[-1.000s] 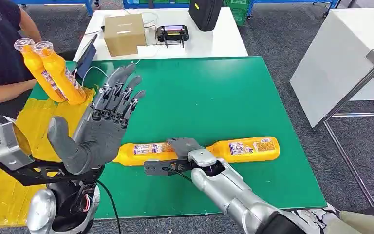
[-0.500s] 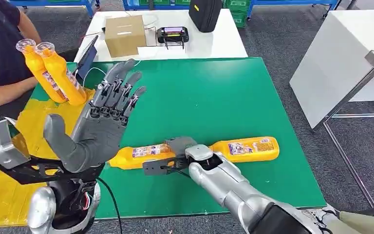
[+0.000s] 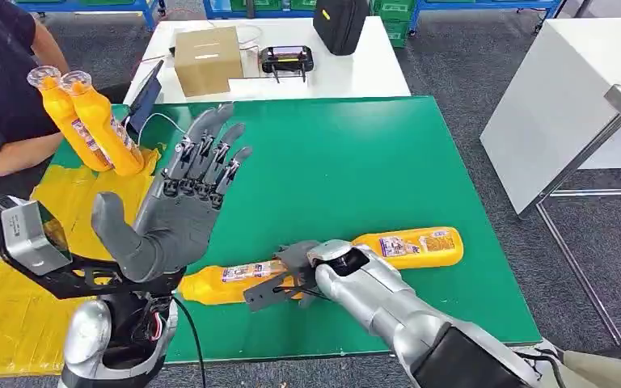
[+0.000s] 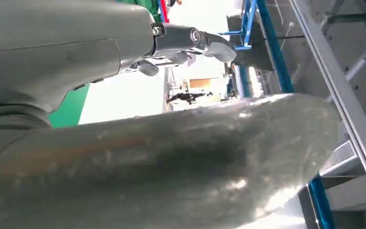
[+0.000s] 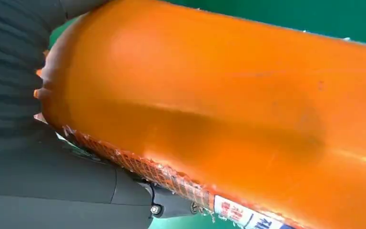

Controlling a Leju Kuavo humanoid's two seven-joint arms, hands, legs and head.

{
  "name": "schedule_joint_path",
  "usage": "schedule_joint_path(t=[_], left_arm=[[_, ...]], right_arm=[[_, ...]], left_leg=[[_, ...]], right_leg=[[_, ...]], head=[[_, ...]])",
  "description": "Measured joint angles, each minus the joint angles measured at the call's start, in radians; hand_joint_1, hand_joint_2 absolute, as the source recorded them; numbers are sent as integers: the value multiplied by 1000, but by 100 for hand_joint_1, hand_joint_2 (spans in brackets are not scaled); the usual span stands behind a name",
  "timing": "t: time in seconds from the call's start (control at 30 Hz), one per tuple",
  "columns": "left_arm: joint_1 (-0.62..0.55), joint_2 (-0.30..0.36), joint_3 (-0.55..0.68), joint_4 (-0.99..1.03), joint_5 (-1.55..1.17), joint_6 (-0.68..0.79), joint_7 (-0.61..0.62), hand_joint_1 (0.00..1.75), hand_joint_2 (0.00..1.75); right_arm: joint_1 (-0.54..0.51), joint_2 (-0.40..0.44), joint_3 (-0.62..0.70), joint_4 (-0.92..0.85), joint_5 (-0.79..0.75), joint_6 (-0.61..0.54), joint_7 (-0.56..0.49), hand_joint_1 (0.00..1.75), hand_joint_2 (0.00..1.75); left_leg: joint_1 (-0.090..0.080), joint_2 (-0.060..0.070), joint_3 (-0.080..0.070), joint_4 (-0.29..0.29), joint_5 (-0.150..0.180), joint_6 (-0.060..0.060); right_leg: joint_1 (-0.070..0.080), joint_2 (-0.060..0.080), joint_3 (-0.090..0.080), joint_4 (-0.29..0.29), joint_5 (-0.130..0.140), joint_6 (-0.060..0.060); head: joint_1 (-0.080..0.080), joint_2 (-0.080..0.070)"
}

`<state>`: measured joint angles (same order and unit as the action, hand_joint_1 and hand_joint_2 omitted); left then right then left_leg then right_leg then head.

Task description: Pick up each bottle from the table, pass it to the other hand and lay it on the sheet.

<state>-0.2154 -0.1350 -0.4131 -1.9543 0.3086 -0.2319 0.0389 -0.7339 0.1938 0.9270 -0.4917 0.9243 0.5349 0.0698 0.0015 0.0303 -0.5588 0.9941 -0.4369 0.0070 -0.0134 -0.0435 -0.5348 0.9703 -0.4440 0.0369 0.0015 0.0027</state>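
My right hand (image 3: 303, 263) grips an orange bottle (image 3: 226, 279) near its labelled middle, low over the green table top (image 3: 356, 162). The bottle lies slanted, its left end nearer the front edge. The right wrist view has that bottle (image 5: 228, 109) pressed against the right hand (image 5: 38, 167). A second orange bottle (image 3: 412, 245) lies flat just right of that hand. My left hand (image 3: 174, 218) is raised above the table's left part, palm up, fingers spread and holding nothing. Its thumb (image 4: 171, 167) looms large in the left wrist view. The yellow sheet (image 3: 16, 323) covers the left edge.
Two more orange bottles (image 3: 89, 121) lean together at the sheet's far end, beside a person's arm (image 3: 8, 149). Behind the green table, a white table bears a cardboard box (image 3: 206, 56), a handheld device (image 3: 287, 58) and a black bag (image 3: 340, 20). Another white table (image 3: 566, 89) stands at the right.
The right hand has shifted the gripped bottle left and toward the front edge, slanting it. The left hand has drifted slightly right, still spread.
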Motion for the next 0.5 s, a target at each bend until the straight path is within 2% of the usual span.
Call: schedule_joint_path(t=[0.5], left_arm=[[-34, -18, -24, -14, 20, 42, 69, 0, 0]], right_arm=[[-10, 6, 36, -5, -35, 15, 56, 175, 175]], left_leg=[[0, 0, 8, 0, 0, 0]], right_leg=[[0, 0, 8, 0, 0, 0]], head=[[0, 0]])
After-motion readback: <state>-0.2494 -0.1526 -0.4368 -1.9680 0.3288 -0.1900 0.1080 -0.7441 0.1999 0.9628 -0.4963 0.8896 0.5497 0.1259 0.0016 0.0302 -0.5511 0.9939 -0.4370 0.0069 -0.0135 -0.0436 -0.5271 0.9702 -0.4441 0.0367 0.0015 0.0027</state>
